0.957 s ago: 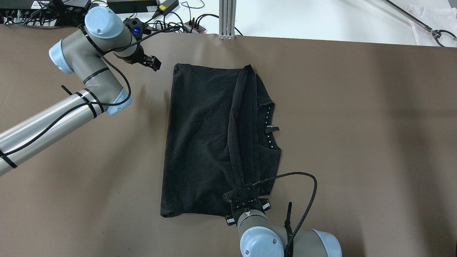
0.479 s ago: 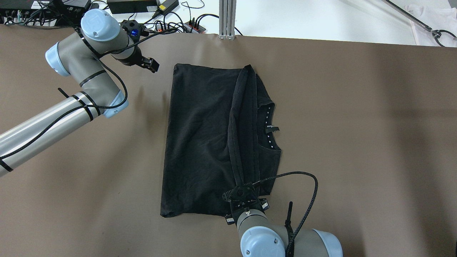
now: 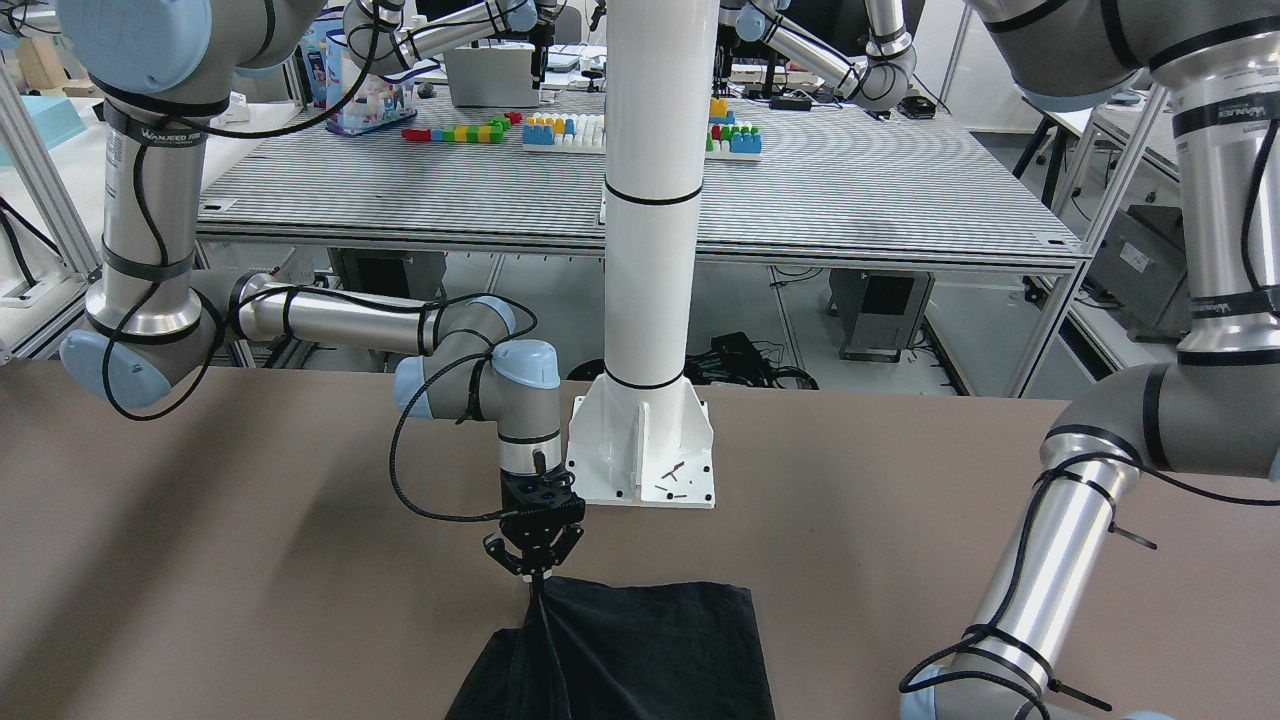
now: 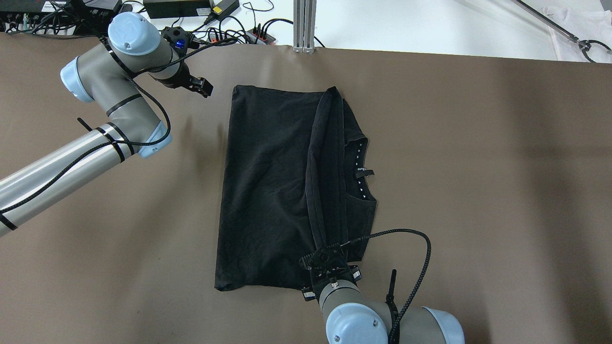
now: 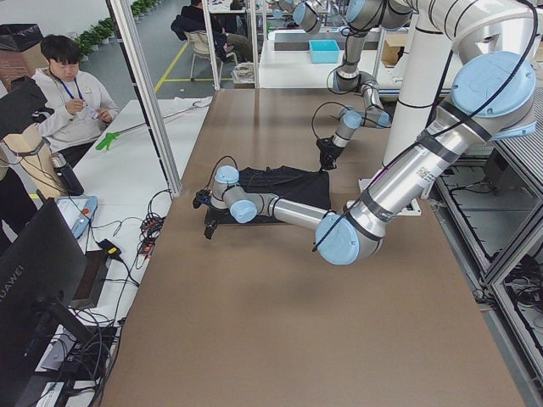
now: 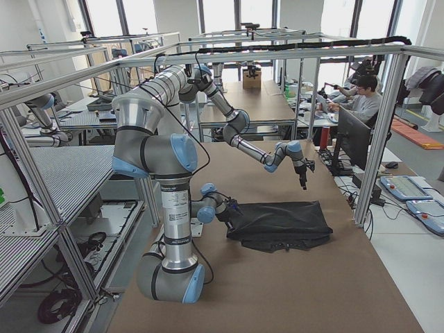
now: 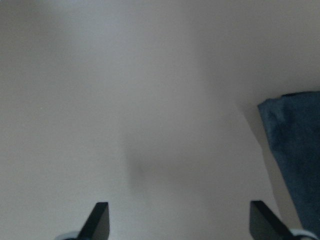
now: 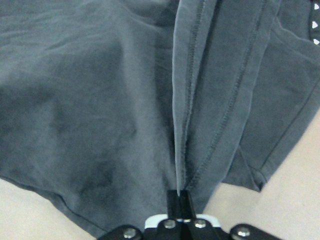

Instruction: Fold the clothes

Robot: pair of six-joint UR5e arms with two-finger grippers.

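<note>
The clothes (image 4: 267, 181) are a black garment lying flat on the brown table (image 4: 478, 167), with a raised hemmed strip running along its right part and a collar with a label showing beside it. My right gripper (image 4: 322, 255) is shut on the near end of that strip; the right wrist view shows the gripper (image 8: 180, 197) pinching the hem of the fabric (image 8: 100, 100). The front view shows the same gripper (image 3: 537, 572) at the clothes' (image 3: 640, 650) edge. My left gripper (image 4: 204, 88) hovers open beside the far left corner, and its wrist view shows the gripper (image 7: 180, 206) empty, with the cloth corner (image 7: 295, 150) at the right.
A white pillar's base (image 3: 643, 450) is bolted to the table near the right arm. An aluminium post (image 4: 304, 26) and a tangle of cables (image 4: 229, 28) sit at the table's far edge. A seated person (image 5: 68, 93) is beyond that edge.
The left arm stayed almost where it was, near the cloth corner. The right arm shifted slightly, still holding the strip.
</note>
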